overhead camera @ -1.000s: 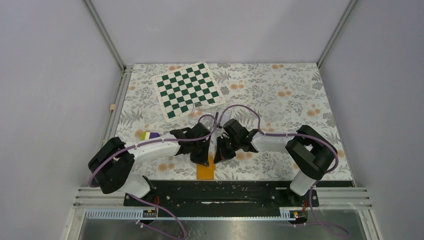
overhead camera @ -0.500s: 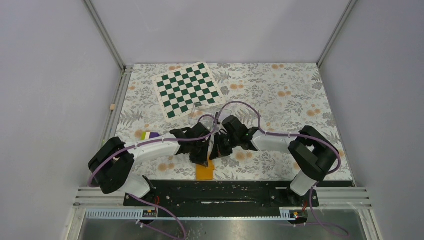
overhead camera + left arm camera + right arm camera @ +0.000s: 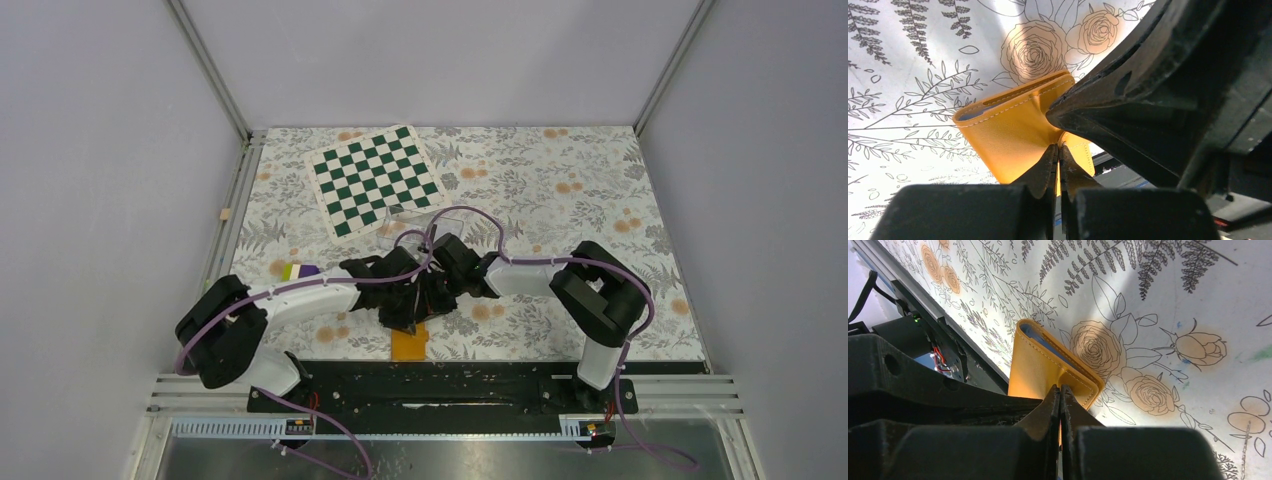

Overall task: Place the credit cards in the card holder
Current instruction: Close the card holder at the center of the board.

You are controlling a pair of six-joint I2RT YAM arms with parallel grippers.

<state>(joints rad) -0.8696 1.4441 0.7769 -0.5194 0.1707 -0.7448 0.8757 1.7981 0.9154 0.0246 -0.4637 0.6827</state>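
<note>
Seen from above, the card holder is partly hidden; left fingers and right fingers, closed, pinch it.

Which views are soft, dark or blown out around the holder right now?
Top external: even light, no glare; holder partly hidden under the arms. Left wrist: holder stitching sharp, left pincer a dark, soft foreground mass. Right wrist: holder crisp, right pincer equally dark and soft, cloth overbright at top right.
</note>
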